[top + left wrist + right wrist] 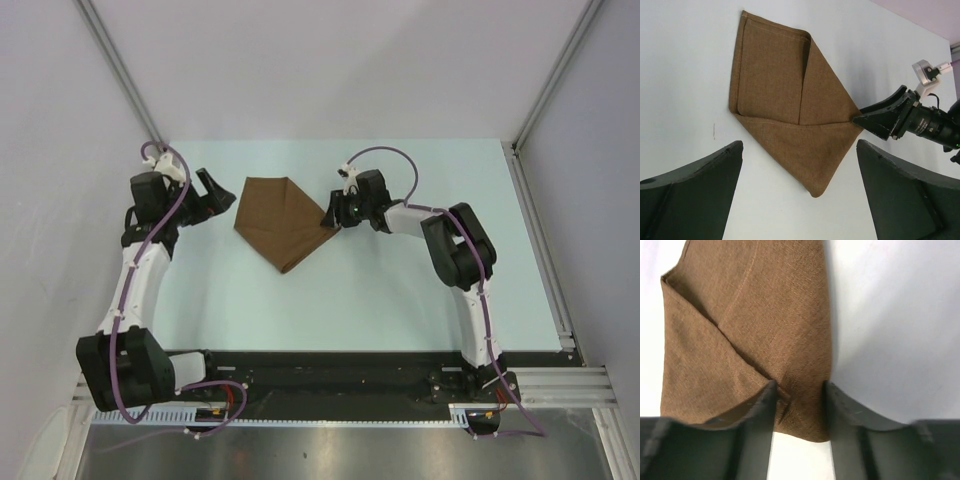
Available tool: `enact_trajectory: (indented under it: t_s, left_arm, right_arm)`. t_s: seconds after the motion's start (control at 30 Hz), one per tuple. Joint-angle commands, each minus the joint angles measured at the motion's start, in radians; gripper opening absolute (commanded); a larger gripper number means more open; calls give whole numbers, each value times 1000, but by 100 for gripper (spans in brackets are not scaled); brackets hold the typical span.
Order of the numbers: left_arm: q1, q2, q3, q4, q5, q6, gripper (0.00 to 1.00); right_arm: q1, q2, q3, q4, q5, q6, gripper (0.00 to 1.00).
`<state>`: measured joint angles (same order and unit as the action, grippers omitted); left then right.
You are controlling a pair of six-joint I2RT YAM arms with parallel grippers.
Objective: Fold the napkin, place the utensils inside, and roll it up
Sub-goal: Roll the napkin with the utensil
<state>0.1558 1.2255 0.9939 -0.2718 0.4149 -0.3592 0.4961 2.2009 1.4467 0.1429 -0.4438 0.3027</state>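
The napkin (283, 224) is a dark-brown cloth folded into a flat kite-shaped packet, lying on the pale table (400, 290) between the arms. My right gripper (334, 218) is at its right corner, and in the right wrist view (800, 396) its fingers are closing on that corner of the napkin (750, 325), which lies between them. My left gripper (212, 194) is open and empty just left of the cloth. In the left wrist view (800, 200) its fingers stand wide apart, with the napkin's (785, 100) near tip between and beyond them. No utensils are in view.
Grey walls with metal rails enclose the table on the left, right and back. The right arm's wrist and camera (920, 117) reach in beside the napkin's right corner. The black base rail (330, 375) runs along the near edge.
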Motion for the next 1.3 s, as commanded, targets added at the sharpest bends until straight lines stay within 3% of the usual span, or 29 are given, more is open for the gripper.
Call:
enact_trajectory:
  t_s: [0.0,0.1,0.2,0.23,0.37,0.6,0.77,0.93,1.03,1.07,1.17,1.27]
  left_arm:
    - [-30,5,2,17,25,-11,99]
    - [-39,3,3,11,21,-6,99]
    - [-42,5,3,11,18,-4,99]
    - [-47,2,3,10,18,-6,99]
    - [-70,0,5,3,-1,-1,100]
    - [-206,-30,-47,-4,-42,-7,99]
    - [-271,-134,-202,49,-65,-79,99]
    - [-360,-233,-433,189,-67,-198,90]
    - [-430,-265,-513,269,-65,-222,80]
    - [-452,-267,-524,311,-74,-221,78]
    - [-530,-225,-537,388,-94,-218,72]
    - [-596,-153,-532,445,-137,-204,67]
  right_arm:
    - [4,6,17,-23,-26,27,40]
    - [9,8,17,-37,-12,39,31]
    - [9,0,6,-55,14,56,2]
    - [10,-7,-12,-58,22,62,0]
    - [9,-99,-113,-49,94,117,0]
    - [31,-323,-386,-75,226,229,0]
    - [73,-490,-609,-103,319,315,0]
    - [130,-719,-784,-140,416,421,0]
    - [147,-823,-850,-170,439,440,30]
    - [159,-846,-858,-177,442,440,45]
    - [176,-934,-870,-212,487,429,58]
    - [194,-1010,-873,-258,514,423,60]
